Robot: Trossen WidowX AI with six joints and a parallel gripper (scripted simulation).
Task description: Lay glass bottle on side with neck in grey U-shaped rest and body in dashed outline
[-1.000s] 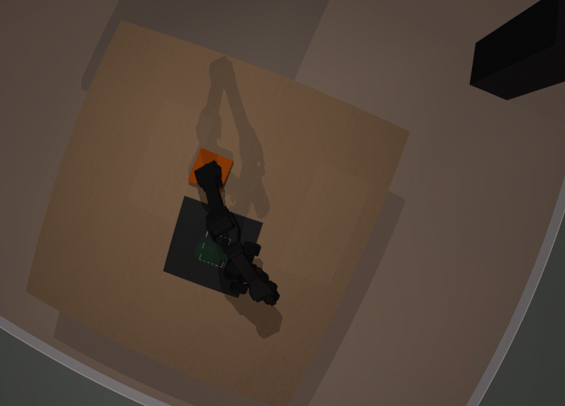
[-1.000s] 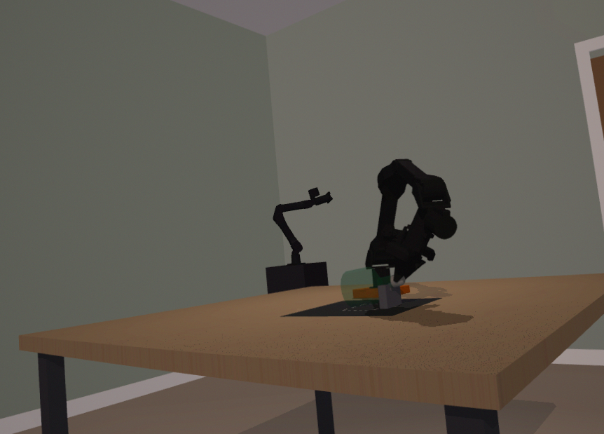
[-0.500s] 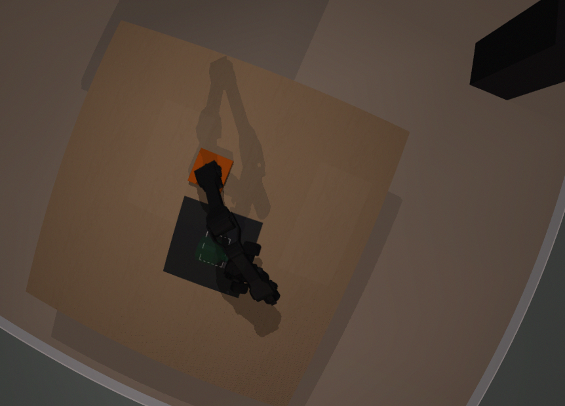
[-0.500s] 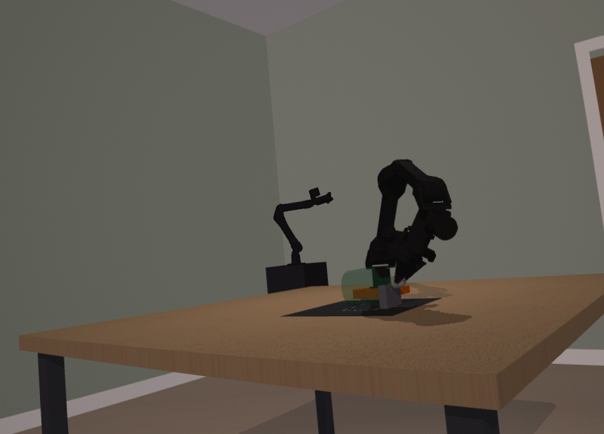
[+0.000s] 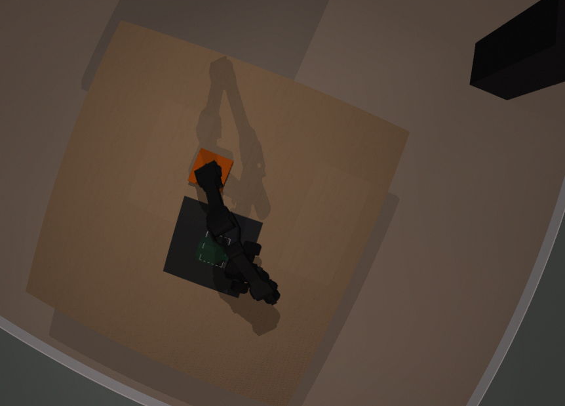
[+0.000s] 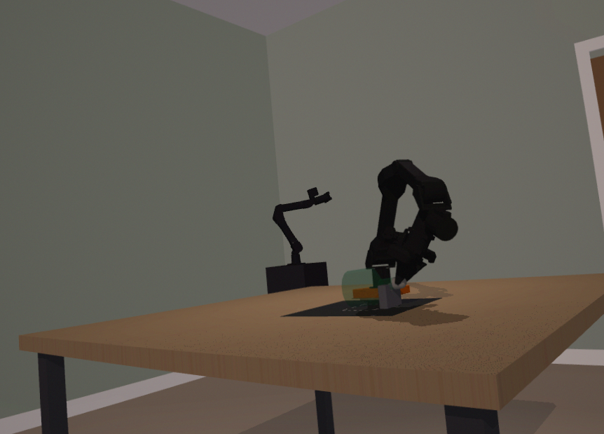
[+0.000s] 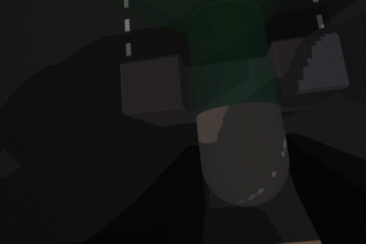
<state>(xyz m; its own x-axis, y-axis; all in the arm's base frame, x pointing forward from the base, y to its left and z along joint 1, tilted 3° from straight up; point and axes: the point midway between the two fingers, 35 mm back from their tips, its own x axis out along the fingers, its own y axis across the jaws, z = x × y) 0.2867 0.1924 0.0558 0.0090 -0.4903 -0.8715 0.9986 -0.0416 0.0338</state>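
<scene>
1. Top: the green glass bottle [image 5: 207,250] [image 6: 357,284] [image 7: 231,45] lies over the dark mat [image 5: 181,246] [image 6: 312,309] [image 7: 43,14], its body overlapping the dashed outline [image 5: 210,262] [image 7: 126,25] and showing slightly past its 9 o'clock side. The gripper [image 5: 236,267] [image 6: 390,280] [image 7: 242,151] is at the bottle's 4 o'clock; the arm hides the neck. An orange block [image 5: 200,156] [image 6: 365,293] sits off the mat's 12 o'clock edge.
2. Exterior: the bottle is on its side, body towards 9 o'clock, with the grey U-shaped rest [image 6: 389,297] [image 7: 151,86] below the gripper. Whether the glass touches down cannot be told.
3. Wrist: the neck runs between the rest's uprights, pale tip towards 6 o'clock, body towards 12. The fingers are closed on the bottle, not yet let go; full seating is unclear.
</scene>
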